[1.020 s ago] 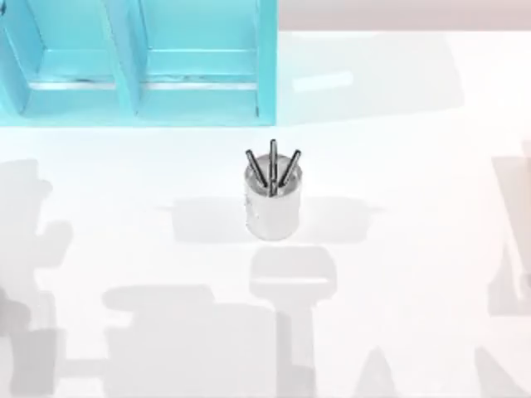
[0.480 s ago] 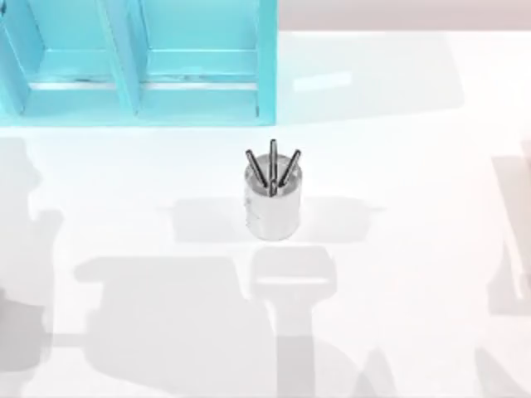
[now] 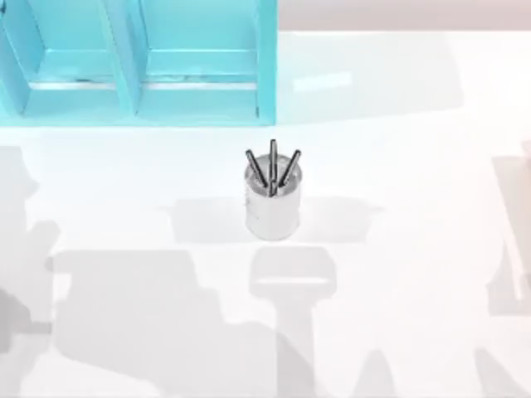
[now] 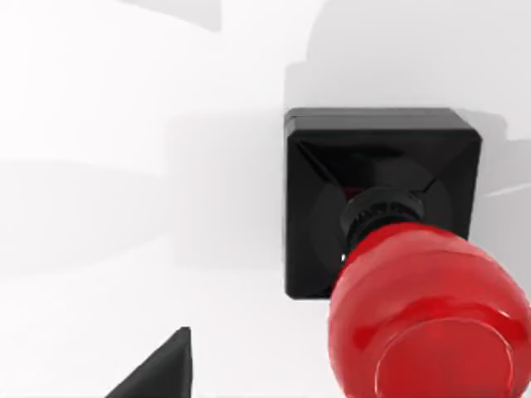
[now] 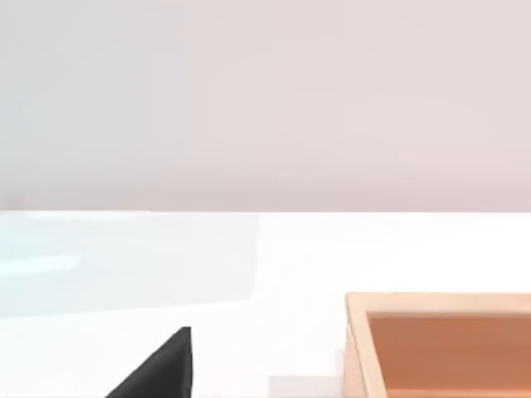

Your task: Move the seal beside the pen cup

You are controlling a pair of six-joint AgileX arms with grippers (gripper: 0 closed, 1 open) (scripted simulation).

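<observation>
Pen cup (image 3: 272,207) stands upright near the centre of the top view, three dark pens (image 3: 273,167) fanned out of its mouth. Bare white table (image 3: 415,249) all round it; nothing sits beside it yet. A turquoise shelf unit (image 3: 141,62) fills the upper left of that frame.

Seal (image 4: 398,249) is in your left wrist view, right of centre and running into the lower right corner. Black square base flat on the table, red knob rising toward the camera. It looks upright and untouched.

Left gripper: one dark fingertip (image 4: 158,369) pokes in at the lower left of the left wrist frame, clear of the seal. You cannot tell from this how wide the jaws stand; nothing is between them that you can see.

Right gripper: likewise one dark fingertip (image 5: 158,369) at the lower left of the right wrist frame, over bare table, with an orange-brown open tray (image 5: 440,344) at lower right. Jaw opening cannot be read. That arm looks idle.

Judgement on progress: early. No grasp made, seal not lifted, placement spot by the cup unfilled. Left for you: close on the seal, carry it across, set it down just beside the cup.
</observation>
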